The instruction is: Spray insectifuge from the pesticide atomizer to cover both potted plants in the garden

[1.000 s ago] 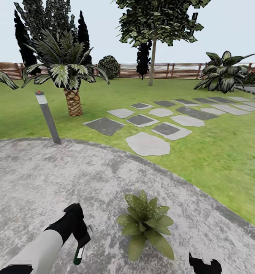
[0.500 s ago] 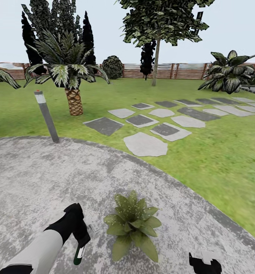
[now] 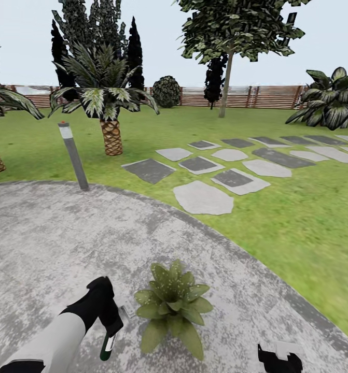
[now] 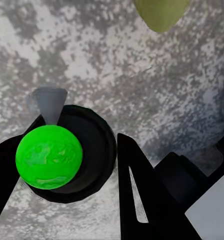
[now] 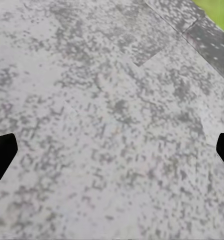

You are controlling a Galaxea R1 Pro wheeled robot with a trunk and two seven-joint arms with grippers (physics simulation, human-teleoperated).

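Note:
My left gripper (image 3: 110, 325) is shut on the pesticide atomizer (image 3: 107, 348), a slim dark green bottle with a white label that hangs down from the fingers over the stone patio. In the left wrist view the atomizer (image 4: 87, 150) is seen end-on with a bright green cap and a grey nozzle, held by the left gripper (image 4: 77, 136) between black fingers (image 4: 142, 195). One potted plant (image 3: 169, 305), a low speckled rosette, stands just right of the bottle. Its leaf tip (image 4: 161, 12) shows beyond the bottle. My right gripper (image 3: 280, 360) is low at the right, and the right gripper (image 5: 112, 150) stands open over bare stone.
The round grey patio (image 3: 49, 243) borders the lawn (image 3: 298, 223). A grey lamp post (image 3: 74, 155) leans at the patio's far edge, with a palm (image 3: 109, 103) behind it. Stepping stones (image 3: 202, 198) lead away to the right. A brown fence (image 3: 267, 97) closes the back.
The camera has moved: the background has slid right and the potted plant now shows further left, close to the held bottle. Both arms keep their places in the view.

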